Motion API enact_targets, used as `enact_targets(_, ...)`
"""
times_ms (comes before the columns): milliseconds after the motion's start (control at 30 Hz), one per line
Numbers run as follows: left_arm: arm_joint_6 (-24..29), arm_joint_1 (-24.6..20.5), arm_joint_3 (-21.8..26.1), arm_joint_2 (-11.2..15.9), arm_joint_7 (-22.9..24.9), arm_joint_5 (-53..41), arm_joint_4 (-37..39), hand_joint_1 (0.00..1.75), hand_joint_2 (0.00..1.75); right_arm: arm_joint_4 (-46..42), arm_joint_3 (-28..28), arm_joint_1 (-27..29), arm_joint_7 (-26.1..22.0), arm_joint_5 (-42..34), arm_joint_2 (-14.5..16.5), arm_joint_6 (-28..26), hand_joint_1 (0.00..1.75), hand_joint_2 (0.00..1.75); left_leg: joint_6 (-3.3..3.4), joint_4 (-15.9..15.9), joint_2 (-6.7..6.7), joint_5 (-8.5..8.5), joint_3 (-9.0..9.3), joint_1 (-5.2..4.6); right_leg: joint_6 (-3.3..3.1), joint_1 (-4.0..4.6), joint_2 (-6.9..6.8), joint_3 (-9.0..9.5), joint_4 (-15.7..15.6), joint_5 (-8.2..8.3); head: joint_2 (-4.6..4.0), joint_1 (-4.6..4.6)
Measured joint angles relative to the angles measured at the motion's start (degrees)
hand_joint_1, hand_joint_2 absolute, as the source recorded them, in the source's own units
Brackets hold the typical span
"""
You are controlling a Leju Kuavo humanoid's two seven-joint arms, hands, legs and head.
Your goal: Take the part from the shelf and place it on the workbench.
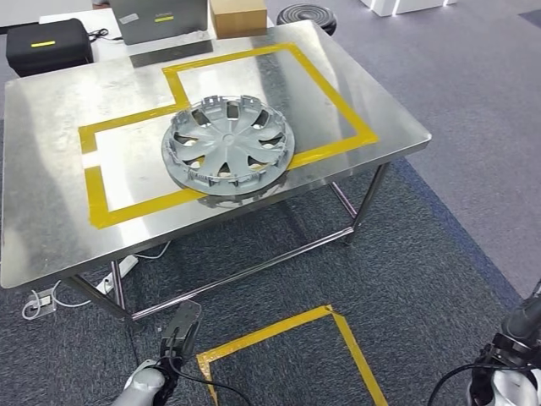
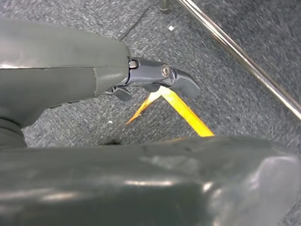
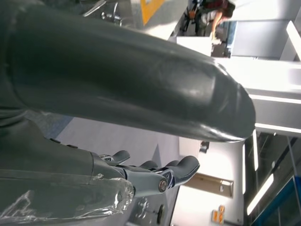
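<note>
A grey hubcap [image 1: 227, 145] lies flat on the steel desk [image 1: 51, 211], near its front edge and about the middle, resting across the near strip of the yellow tape outline [image 1: 331, 93] marked on the top. Both arms hang low in front of the desk, well apart from the hubcap. The left hand [image 1: 180, 331] is at the bottom left over the grey carpet [image 1: 414, 254], just left of a yellow tape corner on the floor [image 1: 331, 317]; its fingers [image 2: 177, 81] are stretched out and apart, holding nothing. The right hand [image 1: 520, 326] is at the bottom right edge, its fingers [image 3: 181, 167] likewise extended and loose with nothing in them. At the far left sits a black case [image 1: 47, 44], and beyond the desk near the top middle a cardboard box [image 1: 237, 15].
</note>
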Motion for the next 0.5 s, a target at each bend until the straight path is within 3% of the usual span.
enact_targets(33, 0.0, 0.0, 0.0, 0.0, 0.0, 0.0, 0.0, 0.0, 0.0, 0.0, 0.0, 0.1, 0.0, 0.0, 0.0, 0.0, 0.0, 0.0, 0.1, 0.0, 0.68, -0.05, 0.02, -0.16, -0.06, 0.02, -0.17, -0.92, 2.1, -0.48, 0.0, 0.0)
enact_targets(67, -0.1, 0.0, 0.0, 0.0, 0.0, -0.1, 0.0, 0.0, 0.0, 0.0, 0.1, 0.2, 0.1, 0.0, 0.0, 0.1, 0.0, 0.0, 0.18, 0.0, 1.33, -0.11, 0.08, -0.3, -0.18, 0.06, -0.27, -0.8, 2.2, 0.01, 0.0, -0.01)
enact_targets(133, -0.2, -0.1, 0.0, 0.0, 0.0, -0.2, 0.0, 0.0, 0.0, 0.0, 0.2, 0.2, 0.1, 0.0, 0.0, 0.1, 0.0, 0.0, 0.17, 0.0, 2.54, -0.31, 0.38, -0.47, -0.64, 0.33, -1.26, 2.69, -3.7, 3.13, 0.0, -0.01)
enact_targets(167, -0.3, -0.1, -0.1, 0.0, 0.0, -0.3, 0.0, 0.0, 0.0, 0.0, 0.2, 0.2, 0.1, 0.0, 0.0, 0.1, 0.0, 0.0, 0.03, 0.0, 3.06, -0.46, 0.56, -0.62, -0.93, 0.73, -2.62, 4.88, -7.6, 4.31, 0.0, 0.01)
enact_targets(233, -0.4, -0.1, -0.1, 0.1, 0.0, -0.4, 0.0, 0.0, 0.0, -0.1, 0.5, 0.0, 0.1, 0.0, 0.1, 0.1, 0.0, 0.0, -0.42, 0.1, 4.02, -0.71, 0.81, -0.95, -1.62, 1.34, -4.36, 7.66, -12.2, 5.37, 0.0, -0.03)
enact_targets(267, -0.4, -0.1, -0.2, 0.1, 0.0, -0.5, 0.0, 0.0, 0.0, -0.2, 0.6, 0.0, 0.1, 0.0, 0.1, 0.1, 0.0, 0.0, -0.64, 0.1, 4.53, -0.76, 0.87, -1.07, -1.9, 1.56, -4.39, 7.85, -12.7, 5.26, 0.0, -0.05)
enact_targets(333, -0.5, -0.1, -0.2, 0.1, 0.0, -0.5, 0.0, 0.0, 0.0, -0.3, 0.7, 0.3, 0.1, 0.0, 0.2, 0.1, 0.0, 0.0, -1.1, 0.1, 5.41, -0.95, 0.99, -1.06, -2.48, 1.42, -2.98, 7.73, -12.9, 5.62, 0.0, -0.06)
enact_targets(400, -0.5, -0.2, -0.2, 0.1, 0.0, -0.6, 0.0, 0.0, 0.0, -0.5, 0.8, 0.4, 0.1, 0.0, 0.2, 0.2, 0.0, 0.0, -1.74, 2.0, 3.93, -2.57, 0.32, -0.94, -3.01, 1.01, -1.71, 7.75, -13.3, 5.99, 0.0, -0.2)
enact_targets(467, -0.5, -0.1, -0.2, 0.1, 0.1, -0.8, 0.0, 0.0, 0.0, -0.6, 0.8, 0.3, 0.1, 0.0, 0.3, 0.2, 0.0, 0.0, -2.22, 8.2, 1.32, -6.13, -2.42, -0.78, -3.28, 0.65, -0.43, 7.7, -13.4, 6.15, 0.0, -0.43)
enact_targets(500, -0.5, 0.0, -0.2, 0.2, 0.1, -0.8, 0.0, 0.0, 0.0, -0.6, 0.9, 0.3, 0.1, 0.0, 0.3, 0.2, 0.0, 0.0, -2.34, 12.0, 0.65, -7.76, -4.19, -0.71, -3.34, 0.57, 0.29, 7.62, -13.4, 6.18, 0.0, -0.48)
